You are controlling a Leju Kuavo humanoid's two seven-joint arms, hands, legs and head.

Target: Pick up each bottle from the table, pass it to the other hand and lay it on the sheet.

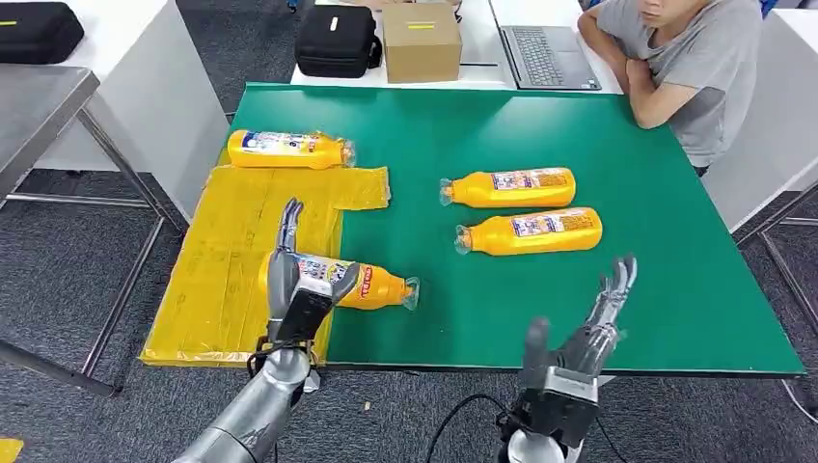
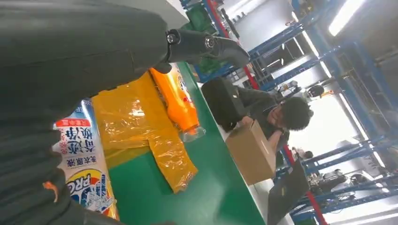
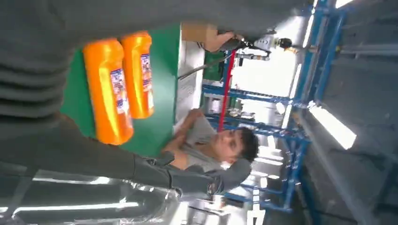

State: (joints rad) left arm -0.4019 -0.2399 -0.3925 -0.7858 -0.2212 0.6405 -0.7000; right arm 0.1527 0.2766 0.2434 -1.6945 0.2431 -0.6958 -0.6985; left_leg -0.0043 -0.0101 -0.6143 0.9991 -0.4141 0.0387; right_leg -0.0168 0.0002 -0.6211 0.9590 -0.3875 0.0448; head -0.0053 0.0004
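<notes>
Four orange bottles lie on their sides. One bottle (image 1: 289,149) (image 2: 179,101) rests at the far end of the yellow sheet (image 1: 231,251) (image 2: 136,119). A second bottle (image 1: 371,285) (image 2: 80,164) lies across the sheet's right edge, its cap end on the green mat (image 1: 579,135). My left hand (image 1: 297,285) (image 2: 70,56) sits over its base end, fingers (image 1: 288,224) straight, thumb beside the label, not closed on it. Two more bottles (image 1: 511,186) (image 1: 531,231) (image 3: 138,72) (image 3: 105,89) lie on the mat further right. My right hand (image 1: 579,338) hovers at the table's front edge, fingers spread, holding nothing.
A person (image 1: 690,58) (image 3: 211,145) sits at the far right corner with arms on the table. Behind the mat stand a cardboard box (image 1: 422,40) (image 2: 251,152), a black bag (image 1: 336,40) and a laptop (image 1: 545,43). A metal table (image 1: 39,106) stands to the left.
</notes>
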